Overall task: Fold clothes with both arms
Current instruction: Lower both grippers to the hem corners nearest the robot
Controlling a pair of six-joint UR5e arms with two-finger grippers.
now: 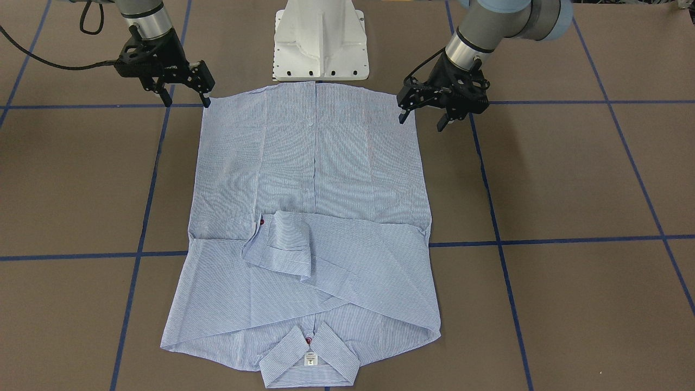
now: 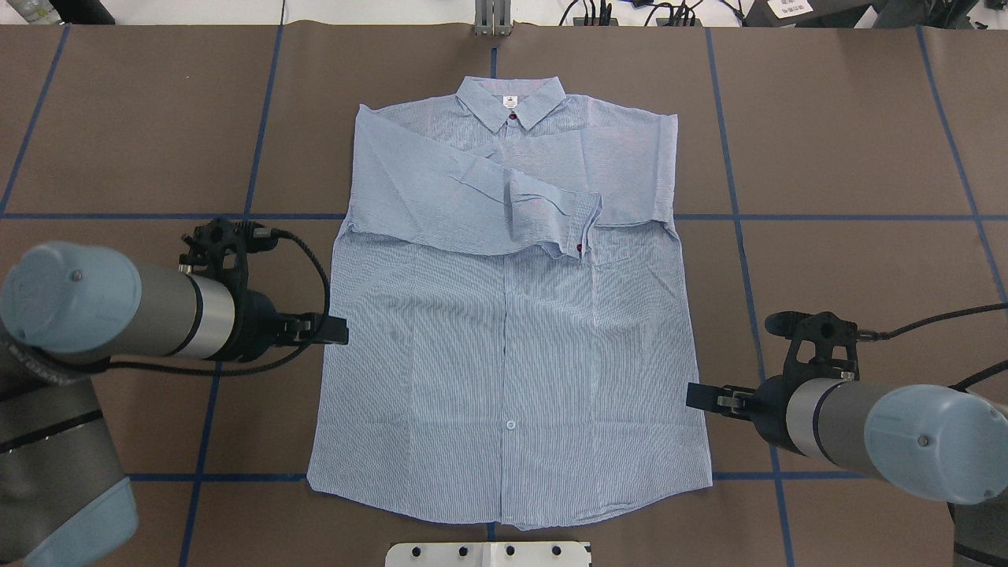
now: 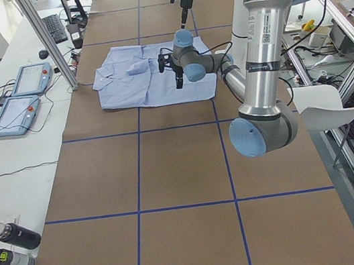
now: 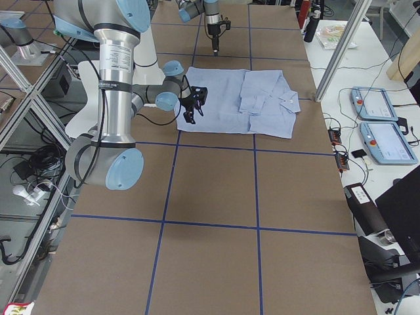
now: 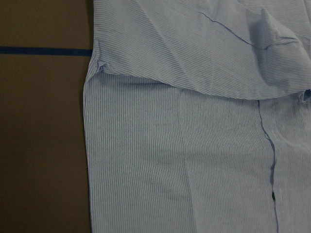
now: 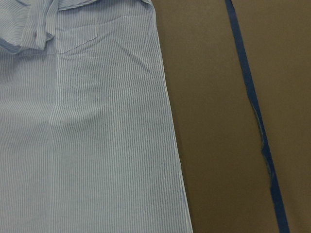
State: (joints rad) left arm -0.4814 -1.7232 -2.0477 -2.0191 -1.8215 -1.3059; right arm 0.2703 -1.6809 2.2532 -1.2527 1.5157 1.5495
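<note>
Shirt (image 1: pixel 315 179) flat, sleeves (image 1: pixel 353 255) folded across; left gripper (image 1: pixel 422 123) and right gripper (image 1: pixel 187 102) seemingly spread.

Shirt (image 2: pixel 504 354): light blue-and-white fine stripes, long-sleeved, buttoned up, flat and face-up on the counter (image 2: pixel 850 197). The collar (image 2: pixel 543 101) with its white neck label (image 2: pixel 509 100) is at the shirt's far end. Both sleeves (image 2: pixel 441 197) are folded across the chest, and one cuff (image 2: pixel 573 224) shows a red button. Left arm (image 2: pixel 118 307) and right arm (image 2: pixel 866 429) are silver-grey with light blue caps. Left end effector (image 1: pixel 421 122) and right end effector (image 1: pixel 187 100) are black, fingers apart, one at each side edge of the shirt near the hem. No contact.
</note>
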